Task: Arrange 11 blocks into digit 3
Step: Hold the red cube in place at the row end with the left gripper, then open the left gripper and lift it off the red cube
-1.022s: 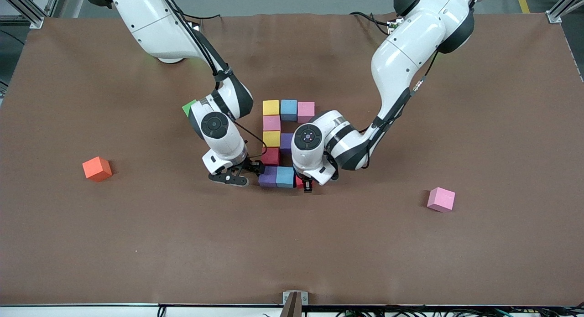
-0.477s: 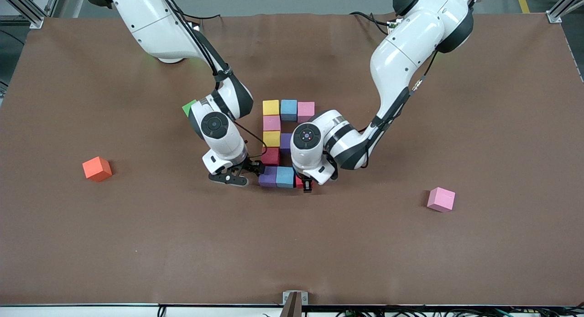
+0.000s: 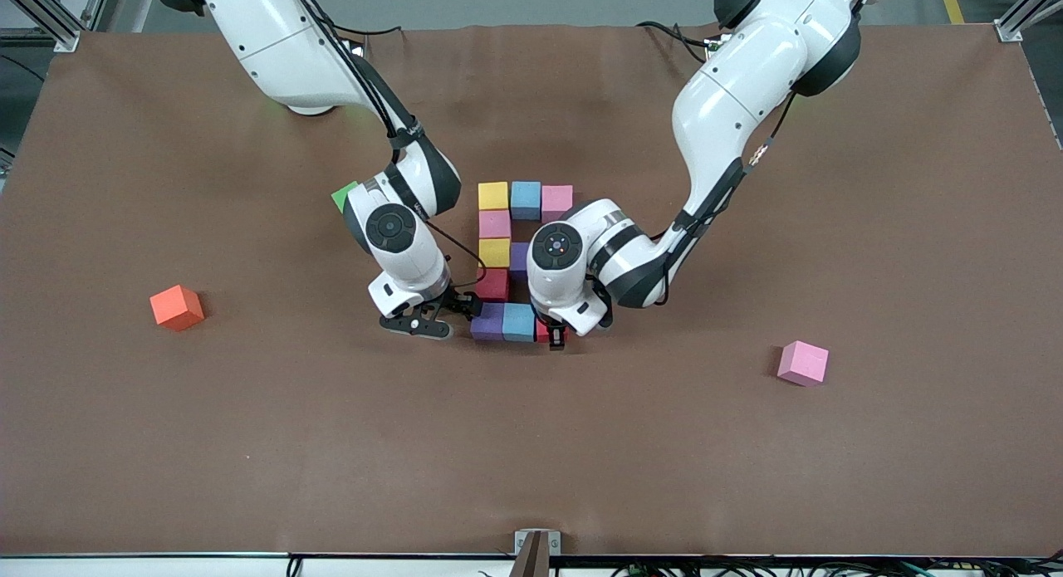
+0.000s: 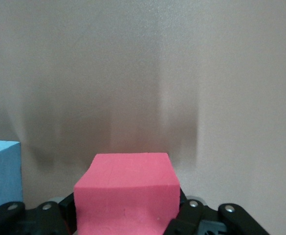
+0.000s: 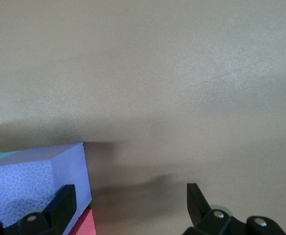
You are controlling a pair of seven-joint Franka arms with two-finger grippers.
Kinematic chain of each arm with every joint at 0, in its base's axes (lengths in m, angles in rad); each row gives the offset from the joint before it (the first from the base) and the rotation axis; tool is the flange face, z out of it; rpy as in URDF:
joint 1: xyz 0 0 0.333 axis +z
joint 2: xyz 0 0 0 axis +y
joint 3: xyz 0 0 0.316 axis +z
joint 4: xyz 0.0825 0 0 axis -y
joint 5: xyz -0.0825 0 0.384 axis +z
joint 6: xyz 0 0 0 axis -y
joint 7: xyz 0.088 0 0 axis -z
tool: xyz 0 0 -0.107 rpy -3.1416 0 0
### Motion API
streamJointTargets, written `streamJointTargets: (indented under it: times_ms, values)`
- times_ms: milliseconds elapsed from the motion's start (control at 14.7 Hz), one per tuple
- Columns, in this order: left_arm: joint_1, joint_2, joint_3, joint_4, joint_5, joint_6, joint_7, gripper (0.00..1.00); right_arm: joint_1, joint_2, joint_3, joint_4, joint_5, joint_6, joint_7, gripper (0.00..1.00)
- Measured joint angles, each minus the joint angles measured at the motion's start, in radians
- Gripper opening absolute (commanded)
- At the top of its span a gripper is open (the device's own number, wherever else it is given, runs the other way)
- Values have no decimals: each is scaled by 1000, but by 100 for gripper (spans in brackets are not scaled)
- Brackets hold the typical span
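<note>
The blocks form a partial figure: a yellow, light blue and pink row farthest from the front camera, then pink, yellow with purple beside it, red, and a nearest row of purple and light blue. My left gripper is shut on a red block, low at the table beside that light blue block. My right gripper stands open at the row's other end, one finger by the purple block.
A loose pink cube lies toward the left arm's end of the table. An orange cube lies toward the right arm's end. A green cube peeks out from under the right arm's wrist.
My left gripper has edged the red block slightly toward the light blue block of the nearest row. The right arm has not moved.
</note>
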Motion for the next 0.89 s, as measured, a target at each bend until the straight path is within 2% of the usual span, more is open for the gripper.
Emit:
streamJointTargets:
  times_ms: [273,409,477,545,613,886]
  values:
    - [-4,0,2,0,0,2,2,35,0,0,-1,0,0,0,0,100]
    - [-4,0,2,0,1,3,3,39,0,0,-1,0,0,0,0,100]
    - [-4,0,2,0,1,3,3,50,0,0,-1,0,0,0,0,100]
    - [-4,0,2,0,1,4,3,77,0,0,-1,0,0,0,0,100]
    - [-4,0,2,0,1,4,3,100,0,0,-1,0,0,0,0,100]
    - [-8,11,2,-2,0,36,4,100,0,0,0,0,0,0,0,100]
